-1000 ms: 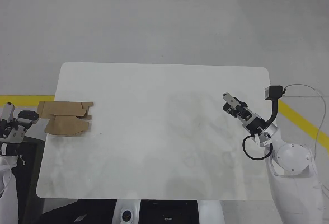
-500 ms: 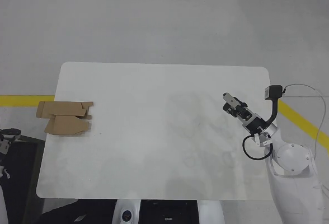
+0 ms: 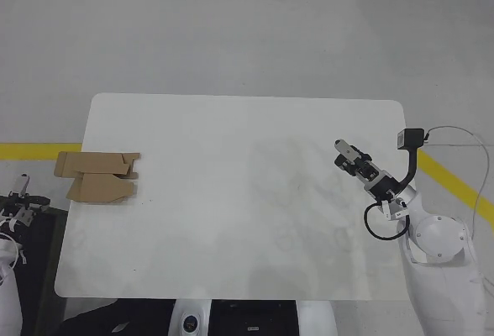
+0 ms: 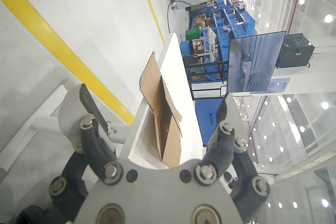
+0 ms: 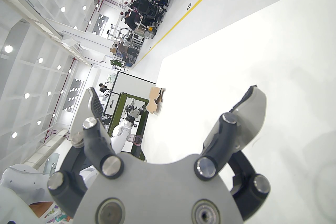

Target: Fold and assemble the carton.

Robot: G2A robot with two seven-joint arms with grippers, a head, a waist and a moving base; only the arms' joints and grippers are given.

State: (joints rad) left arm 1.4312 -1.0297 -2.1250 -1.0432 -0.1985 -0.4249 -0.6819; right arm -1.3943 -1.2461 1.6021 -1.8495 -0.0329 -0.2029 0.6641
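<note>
A flat brown carton (image 3: 97, 175) lies at the table's left edge, part of it overhanging the rim. In the left wrist view the carton (image 4: 162, 114) shows edge-on ahead of my left gripper (image 4: 155, 99), which is open and empty. Seen from above, the left gripper (image 3: 18, 200) sits off the table, to the left of and nearer than the carton. My right gripper (image 3: 344, 153) hovers over the right part of the table, open with nothing in it. From the right wrist, that gripper (image 5: 173, 96) faces the distant carton (image 5: 155, 99).
The white table (image 3: 247, 218) has rounded corners. A yellow floor line (image 3: 16, 150) runs past the table's left side. A cable (image 3: 474, 168) loops behind the right arm.
The left gripper dropped lower beside the table's left edge and turned to point at the carton. The right arm and the carton stayed still.
</note>
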